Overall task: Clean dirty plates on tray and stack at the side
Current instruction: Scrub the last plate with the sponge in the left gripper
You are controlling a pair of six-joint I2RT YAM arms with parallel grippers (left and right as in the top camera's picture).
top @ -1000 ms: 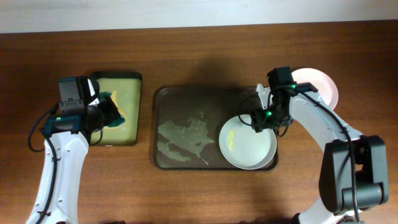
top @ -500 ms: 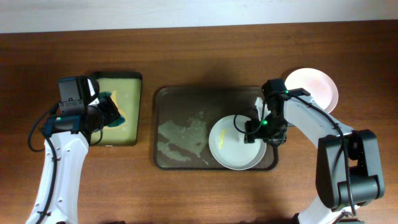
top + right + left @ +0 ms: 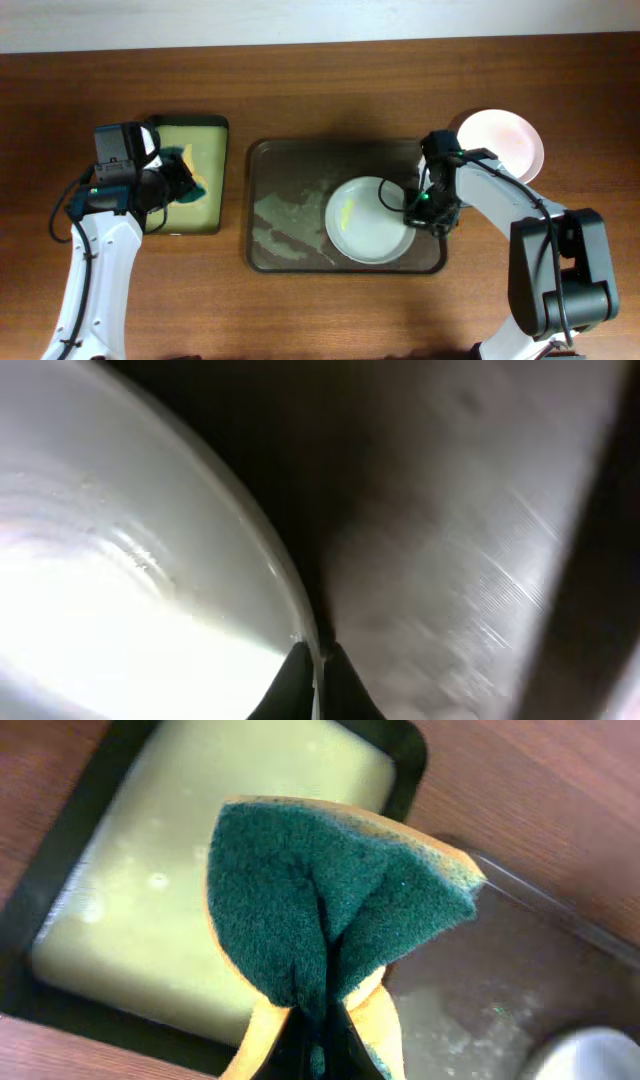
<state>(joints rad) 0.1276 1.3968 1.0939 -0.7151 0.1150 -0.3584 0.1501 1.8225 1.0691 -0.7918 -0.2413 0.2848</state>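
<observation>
I see right claw [image 3: 415, 203] pinched narrow on smeared plate [image 3: 365, 222] rim, brown tray [image 3: 300, 150] beneath. Left claw [image 3: 182, 182] clamps folded sponge [image 3: 330, 910], black tray [image 3: 150, 920] below.

tray [image 3: 290, 160]: dark brown, pale grey-white wet smears over part of floor. plate [image 3: 368, 225] on it: glossy white w/ short yellow streak. side plate [image 3: 505, 140]: white, faint pink tint. small tray [image 3: 226, 175]: black rim, yellow-green lining. sponge [image 3: 330, 910]: dark green scrub face, yellow-orange foam under. table [image 3: 330, 90]: reddish-brown wood grain. L arm [image 3: 95, 270] & R arm [image 3: 510, 195]: white shells, black joints, small green lights.
</observation>
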